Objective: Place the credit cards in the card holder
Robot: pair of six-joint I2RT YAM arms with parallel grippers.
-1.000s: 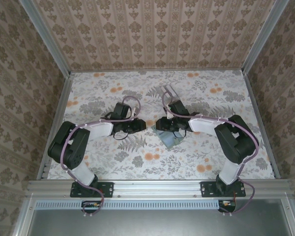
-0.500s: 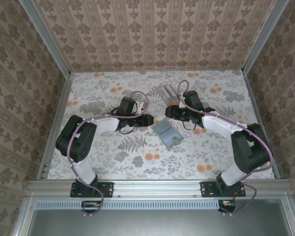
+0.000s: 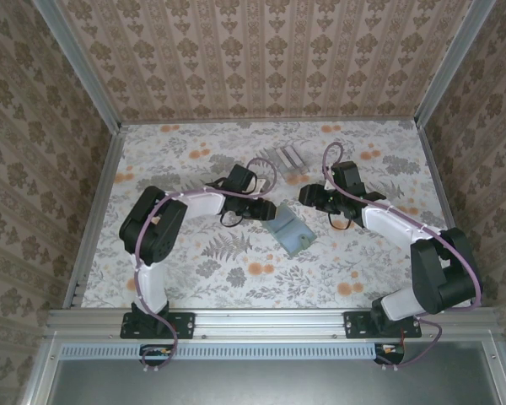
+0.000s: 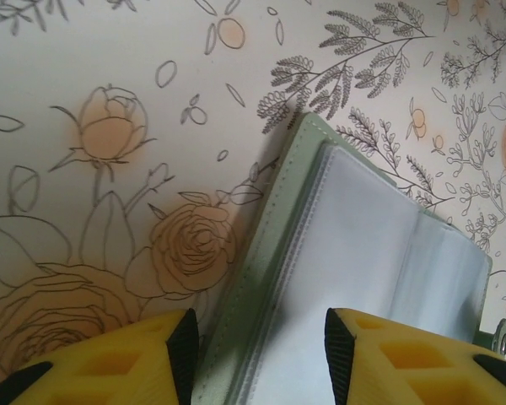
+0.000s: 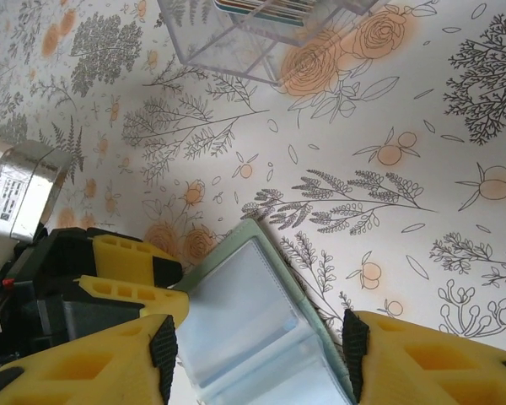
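Left wrist: left gripper (image 4: 260,339) jaws spread, the open grey-green wallet (image 4: 363,278) with glossy clear sleeves lying flat between and beyond them on matte floral cloth (image 4: 110,101). Right gripper (image 5: 260,348) jaws also spread, framing it; farther beyond, cards (image 5: 266,7) in a clear slotted stand (image 5: 236,42). Damask walls (image 3: 270,59) surround.

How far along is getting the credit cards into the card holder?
Done: the card holder lies open, its clear sleeves looking empty. In hand: nothing; the left end effector and right end effector hover open by it. Left: the credit cards stand in the clear stand, yet to be moved.
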